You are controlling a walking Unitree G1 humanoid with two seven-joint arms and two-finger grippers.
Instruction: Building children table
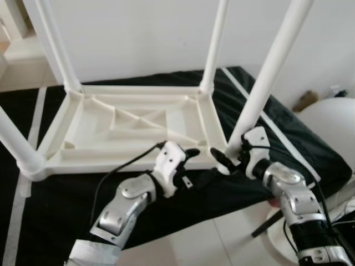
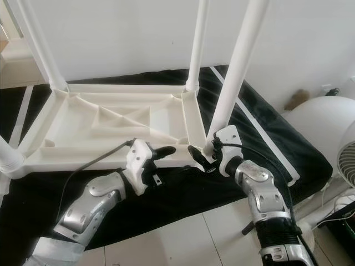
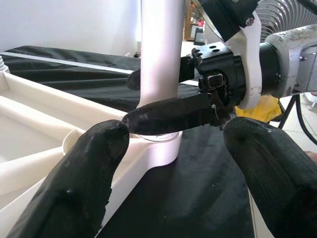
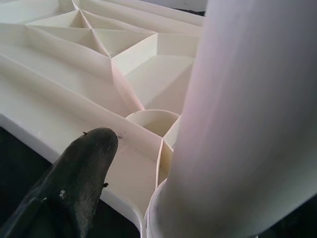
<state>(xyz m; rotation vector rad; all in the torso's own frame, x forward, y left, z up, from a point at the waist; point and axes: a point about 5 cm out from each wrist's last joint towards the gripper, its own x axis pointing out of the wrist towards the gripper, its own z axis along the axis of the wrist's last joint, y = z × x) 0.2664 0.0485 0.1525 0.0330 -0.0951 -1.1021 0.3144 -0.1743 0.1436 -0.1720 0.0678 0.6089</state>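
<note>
Upside down on a black cloth (image 1: 310, 144), the white plastic table top (image 1: 100, 127) showed its ribbed, triangular-celled underside, with smooth round legs standing in the corner sockets. The right gripper (image 3: 163, 96) stood open around the near right leg (image 1: 266, 77) just above its socket, one black finger on either side. The left gripper (image 3: 173, 158) hovered beside that corner, its textured fingers spread wide and empty. All the legs were cut off by the picture's edges.

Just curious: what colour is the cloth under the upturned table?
Black cloth with pale stripes, clearest in the left eye view.
</note>
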